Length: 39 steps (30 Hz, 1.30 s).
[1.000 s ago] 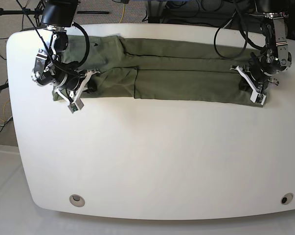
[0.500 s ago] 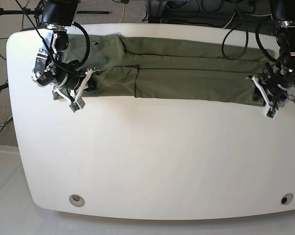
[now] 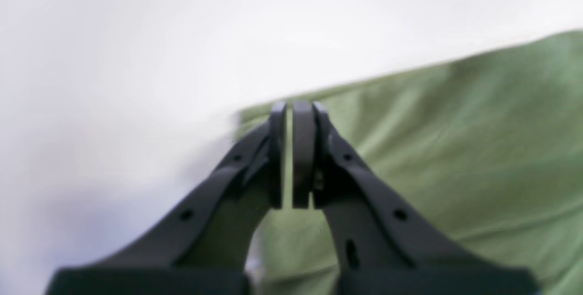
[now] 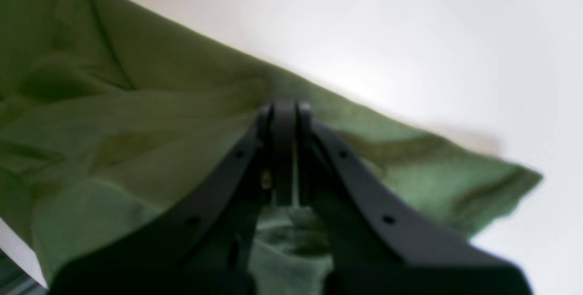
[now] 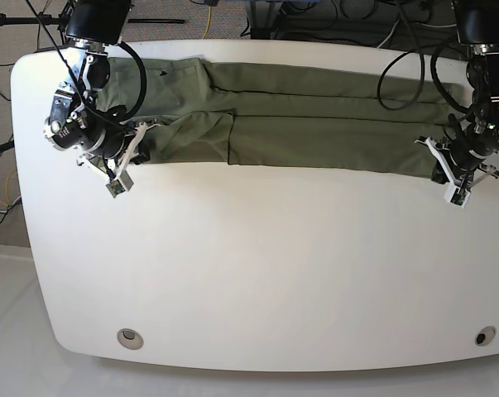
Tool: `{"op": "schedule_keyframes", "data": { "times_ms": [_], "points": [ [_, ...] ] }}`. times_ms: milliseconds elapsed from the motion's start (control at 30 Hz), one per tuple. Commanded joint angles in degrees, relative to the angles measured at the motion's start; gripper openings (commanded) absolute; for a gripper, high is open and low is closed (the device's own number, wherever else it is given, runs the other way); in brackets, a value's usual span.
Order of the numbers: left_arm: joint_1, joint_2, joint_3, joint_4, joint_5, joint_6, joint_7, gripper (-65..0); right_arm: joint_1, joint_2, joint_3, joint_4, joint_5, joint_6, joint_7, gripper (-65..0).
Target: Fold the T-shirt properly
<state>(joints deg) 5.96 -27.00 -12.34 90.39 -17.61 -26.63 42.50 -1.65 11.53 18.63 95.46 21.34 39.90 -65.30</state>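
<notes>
My left gripper [image 5: 454, 192] was above the cloth at the right end of the T-shirt [image 5: 315, 124] a second ago. It then swung out past the lower right corner with its jaws nearly shut, and they are still close together at that corner. In my left wrist view the tips [image 3: 291, 108] sit right at the hem with only a sliver between them, and I cannot tell whether any cloth is caught there. My right gripper [image 5: 117, 184] has drifted slightly toward the left edge of the frame. Its jaws are together over the shirt's left end, where creases run toward the tips [image 4: 283, 106], but I cannot tell if it has a pinch either.

I judge that I am re-gripping both ends for the next fold, and neither grip is confirmed.

The shirt lies as a long narrow band across the upper part of the white table [image 5: 257, 273].

Count: one T-shirt, one table, two grippers, and two round holes [image 5: 131, 337] near the table's lower edge.
</notes>
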Motion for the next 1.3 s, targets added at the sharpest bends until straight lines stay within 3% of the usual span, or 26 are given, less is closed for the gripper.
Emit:
{"op": "schedule_keyframes", "data": {
  "times_ms": [0, 100, 233, 500, 700, 900, 1267],
  "points": [
    [-0.1, 1.2, -0.4, 2.3, -0.8, 0.2, -1.7, -57.3, 1.4, 0.6, 1.6, 0.9, 1.0, 0.1, 0.5, -63.5],
    [0.8, 3.2, -0.6, 4.1, -0.7, 0.2, -1.9, -50.8, 1.7, 0.6, 2.4, 0.5, 1.0, 0.1, 0.5, -62.8],
    [3.2, 5.3, -2.0, 9.4, -0.6, 0.1, 0.1, -47.3, 2.2, 0.7, 1.8, 0.3, 1.0, 0.1, 0.7, -62.9],
    [4.2, 5.7, -2.7, 10.2, -0.7, 0.1, 0.6, -51.0, 3.1, 0.6, 0.7, -2.0, 0.7, 0.1, 1.7, -63.5],
    [1.6, 5.9, -2.2, 3.8, -0.7, 0.4, 2.0, -51.2, 3.5, 0.4, 0.3, -6.8, 0.0, 0.1, 3.8, -64.0],
    [0.7, 5.5, -2.7, 0.4, -0.4, 0.7, 3.5, -56.4, 4.3, 0.5, 0.4, -9.3, 0.7, 0.1, 3.2, -64.1],
    [1.7, 5.5, -3.0, 3.9, -2.3, 0.6, 5.4, -46.3, 5.4, 0.6, 0.5, -13.4, 0.6, 0.1, 2.9, -64.2]
  ]
}}
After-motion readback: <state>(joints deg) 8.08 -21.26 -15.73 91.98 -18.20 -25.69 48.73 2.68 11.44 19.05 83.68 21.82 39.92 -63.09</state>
